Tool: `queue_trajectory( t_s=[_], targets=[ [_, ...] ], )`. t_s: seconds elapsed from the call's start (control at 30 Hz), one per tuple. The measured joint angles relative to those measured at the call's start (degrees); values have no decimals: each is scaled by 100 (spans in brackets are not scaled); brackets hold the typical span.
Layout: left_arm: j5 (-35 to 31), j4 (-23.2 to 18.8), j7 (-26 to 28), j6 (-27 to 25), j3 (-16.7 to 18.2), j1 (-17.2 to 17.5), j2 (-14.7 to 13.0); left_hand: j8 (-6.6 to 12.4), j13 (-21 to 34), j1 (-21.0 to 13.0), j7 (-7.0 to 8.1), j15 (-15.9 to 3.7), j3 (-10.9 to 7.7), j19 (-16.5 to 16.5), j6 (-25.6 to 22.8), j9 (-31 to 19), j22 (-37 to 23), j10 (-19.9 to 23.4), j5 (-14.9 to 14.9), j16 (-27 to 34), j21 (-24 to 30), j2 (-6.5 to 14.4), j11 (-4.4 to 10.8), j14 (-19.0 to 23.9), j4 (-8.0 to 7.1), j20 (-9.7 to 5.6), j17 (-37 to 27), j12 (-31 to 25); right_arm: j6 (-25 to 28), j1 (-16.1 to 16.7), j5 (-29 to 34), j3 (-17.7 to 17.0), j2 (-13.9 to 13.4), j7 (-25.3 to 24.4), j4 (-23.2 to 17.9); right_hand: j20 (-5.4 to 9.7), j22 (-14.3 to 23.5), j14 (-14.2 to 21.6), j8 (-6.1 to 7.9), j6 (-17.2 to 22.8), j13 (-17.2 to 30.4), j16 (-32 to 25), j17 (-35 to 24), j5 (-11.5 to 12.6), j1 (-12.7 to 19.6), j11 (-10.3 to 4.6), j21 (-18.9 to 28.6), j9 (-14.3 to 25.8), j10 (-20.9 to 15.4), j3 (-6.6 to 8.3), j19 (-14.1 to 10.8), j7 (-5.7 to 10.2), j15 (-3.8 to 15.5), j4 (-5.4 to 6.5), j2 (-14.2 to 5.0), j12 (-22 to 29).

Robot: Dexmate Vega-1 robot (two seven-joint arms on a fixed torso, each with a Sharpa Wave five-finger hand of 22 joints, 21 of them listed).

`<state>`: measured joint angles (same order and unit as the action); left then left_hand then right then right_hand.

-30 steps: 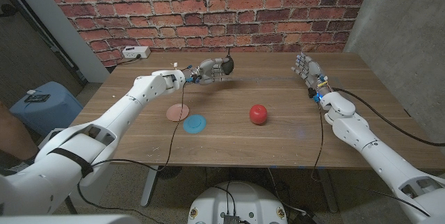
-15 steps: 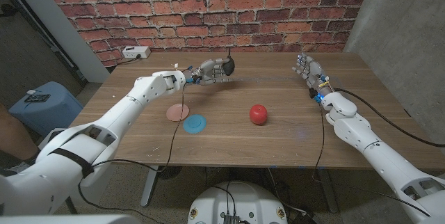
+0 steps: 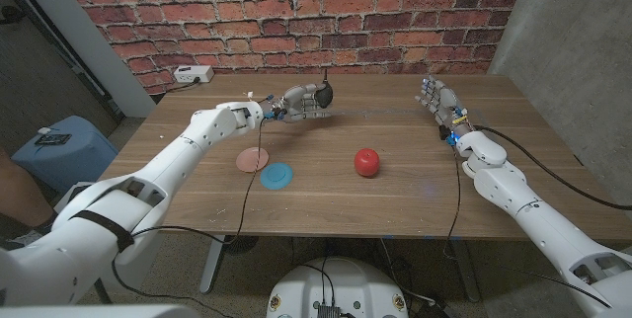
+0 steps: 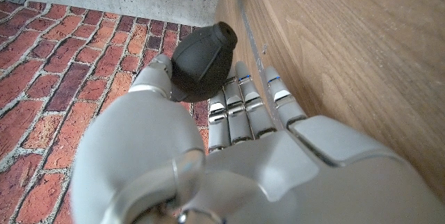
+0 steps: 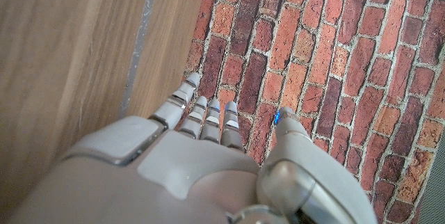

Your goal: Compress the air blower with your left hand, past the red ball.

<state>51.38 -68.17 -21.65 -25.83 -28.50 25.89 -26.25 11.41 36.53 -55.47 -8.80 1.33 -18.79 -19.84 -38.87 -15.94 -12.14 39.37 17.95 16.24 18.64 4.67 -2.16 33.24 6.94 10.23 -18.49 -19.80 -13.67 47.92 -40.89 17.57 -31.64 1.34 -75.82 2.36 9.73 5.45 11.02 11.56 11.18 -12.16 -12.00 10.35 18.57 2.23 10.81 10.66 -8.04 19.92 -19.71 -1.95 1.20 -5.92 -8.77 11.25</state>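
Observation:
The black rubber air blower (image 3: 324,92) is held well above the table at the back, in my left hand (image 3: 302,102). The left wrist view shows the blower (image 4: 203,60) pinched between the thumb and the fingers (image 4: 245,102), nozzle hidden behind the thumb. The red ball (image 3: 367,161) sits on the table nearer to me and to the right of that hand. My right hand (image 3: 438,100) stands at the back right with its fingers apart and nothing in it; its fingers (image 5: 201,120) point toward the brick wall.
A pink disc (image 3: 252,159) and a blue disc (image 3: 277,174) lie side by side on the wooden table (image 3: 395,209), left of the ball. A white power strip (image 3: 192,75) sits at the far left corner. A brick wall stands behind the table.

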Motion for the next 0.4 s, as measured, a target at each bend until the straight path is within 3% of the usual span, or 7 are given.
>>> queue_trajectory(
  t_s=[0.4],
  targets=[
    [-60,165,-152,-11,-25,-126,-1,0,0,67,11,0,0,0,-11,29,1,1,0,0,0,8,0,1,0,0,0,33,-31,24,17,25,103,-131,10,0,0,0,0,0,0,0,0,0,0,0,0,0,0,0,0,0,0,0,0,0]
  ],
)
